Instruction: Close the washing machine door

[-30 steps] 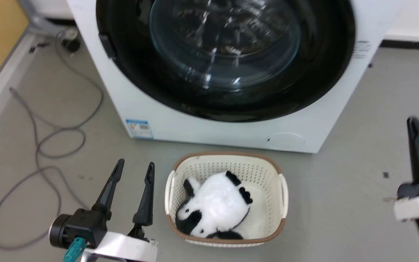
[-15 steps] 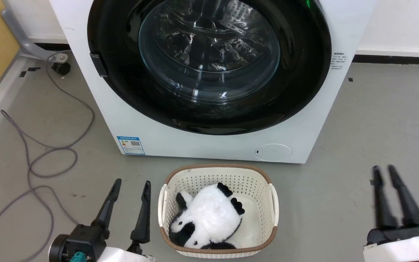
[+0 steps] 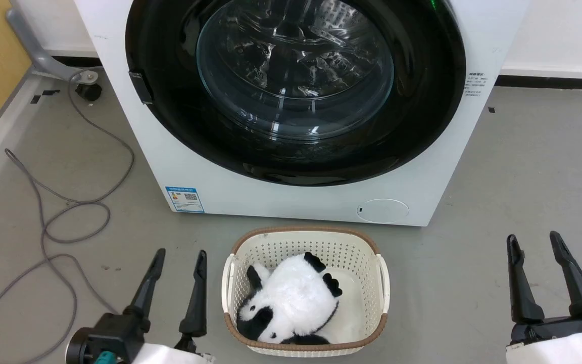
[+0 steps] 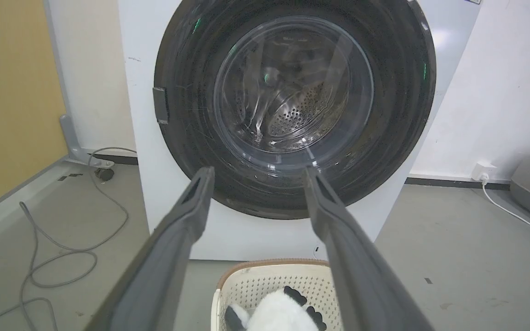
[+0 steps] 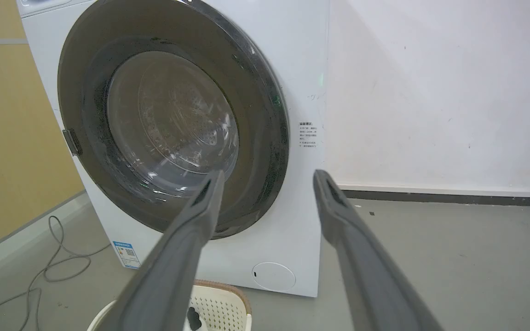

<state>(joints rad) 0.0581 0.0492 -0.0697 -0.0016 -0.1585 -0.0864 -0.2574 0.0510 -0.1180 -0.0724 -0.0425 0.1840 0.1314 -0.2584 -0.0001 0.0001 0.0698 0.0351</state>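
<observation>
On white boxy washing machine [image 3: 281, 202]: glossy round washing machine door [image 3: 422, 131] shut.

Surface finishes as inspected.
The washing machine door [image 3: 422, 101] was glossy black round clear glass; the washing machine [image 3: 271, 202] smooth white, its drum [image 4: 292, 115] perforated metal; basket [image 3: 281, 250] cream plastic; toy [image 3: 296, 293] plush.
</observation>
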